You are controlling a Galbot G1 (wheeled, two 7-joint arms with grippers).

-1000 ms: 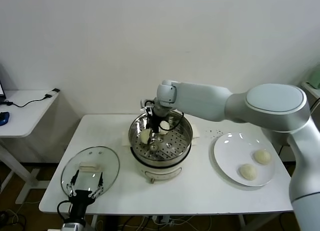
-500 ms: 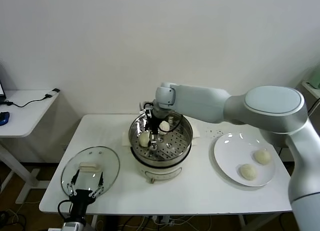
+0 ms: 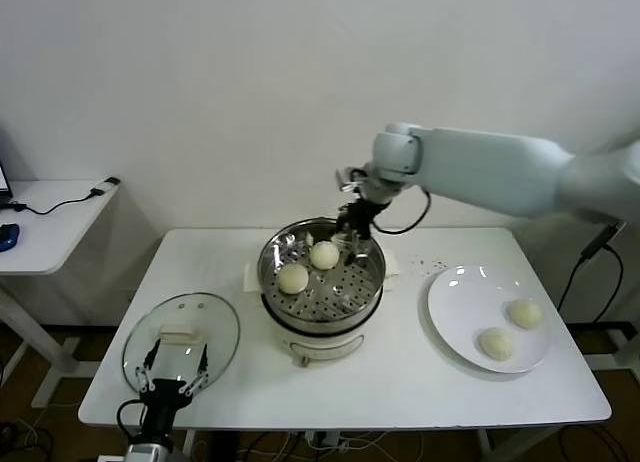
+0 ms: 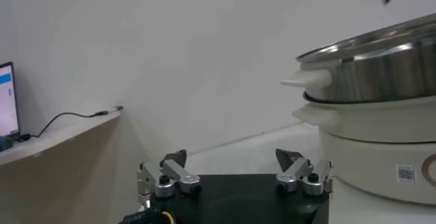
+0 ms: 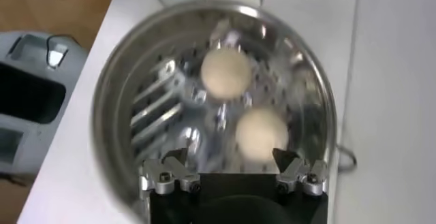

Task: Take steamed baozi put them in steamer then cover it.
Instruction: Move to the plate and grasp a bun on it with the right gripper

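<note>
While two buns [image 3: 308,266] sit in the steamer [image 3: 322,272] mid-table, two more lie on the plate [image 3: 487,317] by the right edge, and the right gripper [image 3: 355,225] hangs wide and empty over the steamer's back rim. Near the front left corner, the left gripper [image 4: 233,172] waits wide by the cover [image 3: 181,339]. From the right wrist, both buns [image 5: 243,103] show below spread fingers [image 5: 167,174].

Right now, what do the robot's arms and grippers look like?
The right arm is fat, smooth and pale grey-white, with round joints and a thin black cable looping near its wrist. The right gripper is small and black. The left gripper has a black body and silvery metal fingers with bolts.
</note>
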